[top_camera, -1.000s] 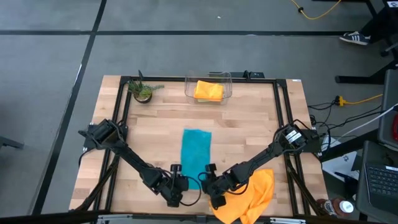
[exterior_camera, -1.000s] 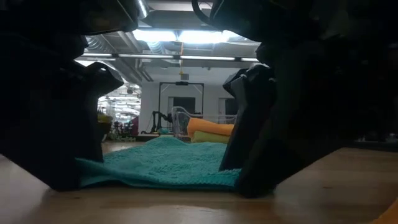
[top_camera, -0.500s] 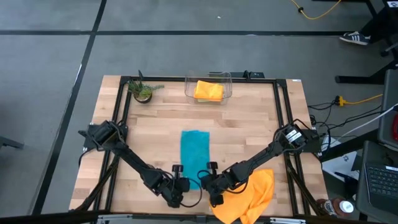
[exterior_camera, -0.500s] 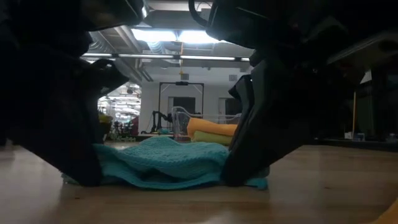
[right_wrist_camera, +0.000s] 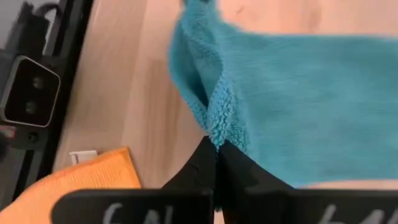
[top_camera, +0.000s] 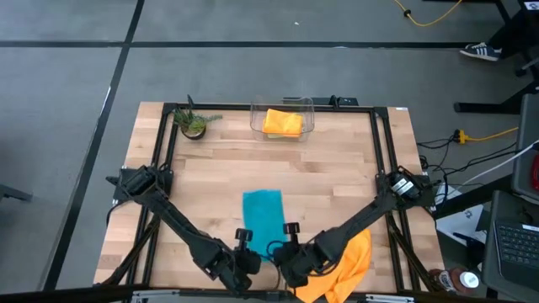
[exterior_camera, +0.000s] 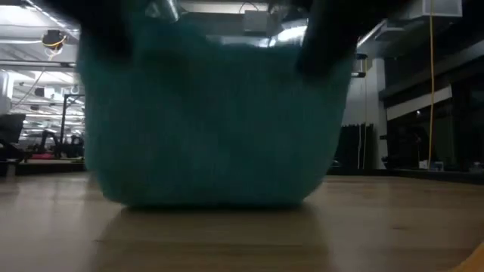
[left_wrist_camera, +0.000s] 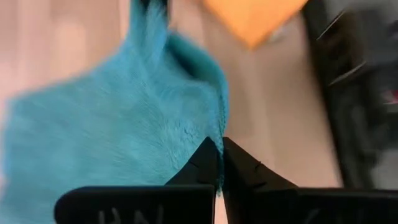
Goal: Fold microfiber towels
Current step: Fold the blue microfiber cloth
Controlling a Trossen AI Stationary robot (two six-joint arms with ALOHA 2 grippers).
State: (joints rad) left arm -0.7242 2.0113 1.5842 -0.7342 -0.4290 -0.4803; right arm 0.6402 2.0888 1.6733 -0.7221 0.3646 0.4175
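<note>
Both of your arms reach in from the table's side edges toward the near middle, forming a shallow V when seen from above. Your left gripper (top_camera: 245, 252) sits at the near edge just left of centre, its fingers (left_wrist_camera: 205, 163) pressed together on the near left corner of the teal towel (top_camera: 263, 217). Your right gripper (top_camera: 285, 251) is close beside it, just right of centre, fingers (right_wrist_camera: 208, 163) likewise pinched tight on the towel's near right corner. From table height, both grips show high above the wood — the cloth hangs lifted between them. The two wrists are angled inward, nearly meeting.
</note>
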